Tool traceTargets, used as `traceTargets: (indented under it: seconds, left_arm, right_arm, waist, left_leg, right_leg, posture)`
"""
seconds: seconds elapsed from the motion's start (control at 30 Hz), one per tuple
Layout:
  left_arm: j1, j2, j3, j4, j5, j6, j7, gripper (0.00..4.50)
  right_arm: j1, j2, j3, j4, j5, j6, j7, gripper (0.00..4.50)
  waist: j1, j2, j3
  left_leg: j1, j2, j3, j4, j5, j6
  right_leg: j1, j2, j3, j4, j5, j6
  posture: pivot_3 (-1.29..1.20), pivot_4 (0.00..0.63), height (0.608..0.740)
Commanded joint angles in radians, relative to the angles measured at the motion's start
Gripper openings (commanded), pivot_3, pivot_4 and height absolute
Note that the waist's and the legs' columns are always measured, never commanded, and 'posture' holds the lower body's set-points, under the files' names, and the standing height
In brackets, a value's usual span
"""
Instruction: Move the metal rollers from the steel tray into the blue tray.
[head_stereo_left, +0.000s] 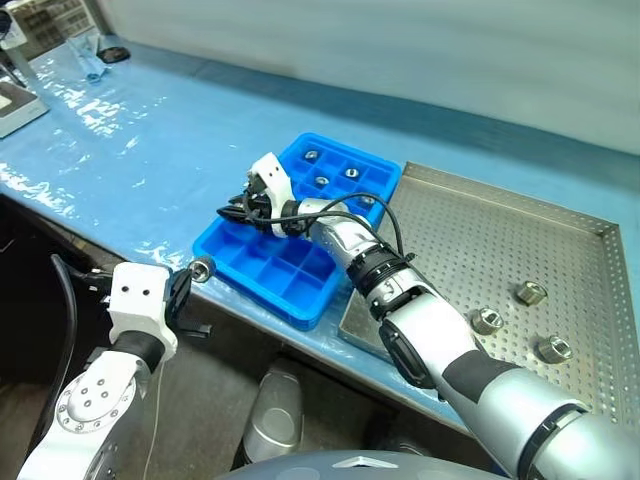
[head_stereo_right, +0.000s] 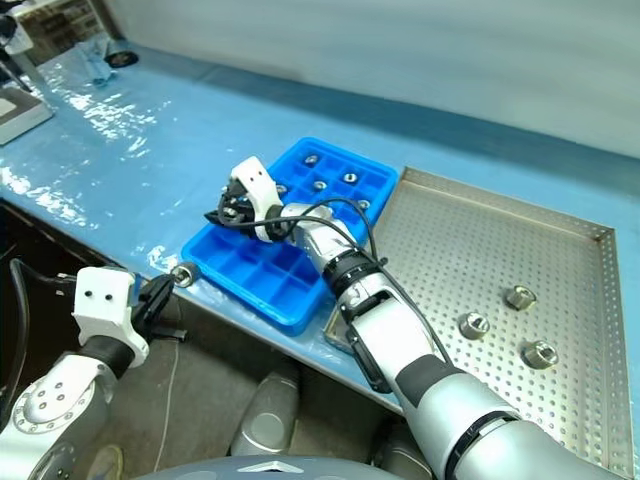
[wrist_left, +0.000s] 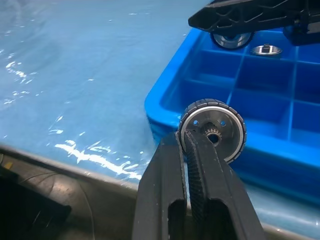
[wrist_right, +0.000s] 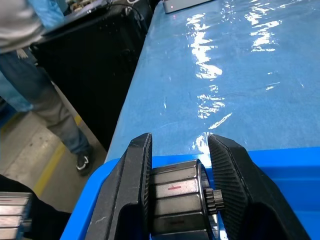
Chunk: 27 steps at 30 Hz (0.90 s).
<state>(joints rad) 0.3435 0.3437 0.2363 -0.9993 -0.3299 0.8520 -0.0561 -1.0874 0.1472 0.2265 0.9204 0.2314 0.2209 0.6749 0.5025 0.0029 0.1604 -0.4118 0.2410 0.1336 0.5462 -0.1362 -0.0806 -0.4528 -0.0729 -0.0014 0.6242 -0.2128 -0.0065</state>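
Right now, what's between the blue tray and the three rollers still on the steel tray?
The right arm and bare perforated floor of the steel tray lie between the blue tray and the three rollers, seen from both head views.

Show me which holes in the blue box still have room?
Blue tray: the near rows, below the right hand, are bare. The far corner is crowded with metal rollers. The steel tray floor is mostly free too.

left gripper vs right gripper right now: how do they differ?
Place: the right gripper is over the blue tray; the left gripper sits off the tray's near corner, past the table edge.
Grip: in the wrist views, the right one clamps its roller across the barrel, the left one pinches its roller by the rim.
Shared: each is shut on one roller.
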Motion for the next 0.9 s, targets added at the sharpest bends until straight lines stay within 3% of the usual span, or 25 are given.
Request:
traceTargets:
  seconds: [0.03,0.47,0.9]
  left_arm:
    - [0.006,-0.001,0.028,-0.048,0.009,-0.021,0.010,0.00]
    - [-0.012,0.037,0.011,-0.048,-0.016,-0.049,-0.016,0.00]
    - [-0.045,0.046,0.011,-0.043,-0.014,-0.028,-0.045,0.00]
  right_arm:
    - [-0.072,0.182,-0.009,0.041,-0.026,-0.086,-0.049,1.33]
    - [-0.091,0.165,-0.007,0.155,-0.109,-0.183,-0.109,1.33]
    - [-0.099,0.117,-0.025,0.202,-0.163,-0.212,-0.123,1.33]
  waist:
    - [0.017,0.000,0.000]
    - [0.084,0.001,0.001]
    - [0.088,0.001,0.001]
  left_leg:
    - [0.000,0.000,-0.001,0.000,0.000,0.000]
    - [0.001,-0.002,-0.012,0.000,0.000,0.000]
    - [0.002,-0.002,-0.013,0.000,0.000,0.000]
  right_leg:
    - [0.000,0.000,0.000,0.000,0.000,0.000]
    - [0.002,0.004,0.000,0.001,0.000,-0.001]
    - [0.001,0.006,0.001,0.002,0.001,-0.002]
  posture:
    - [0.86,0.150,0.740]
    - [0.86,0.150,0.740]
    - [0.84,0.150,0.740]
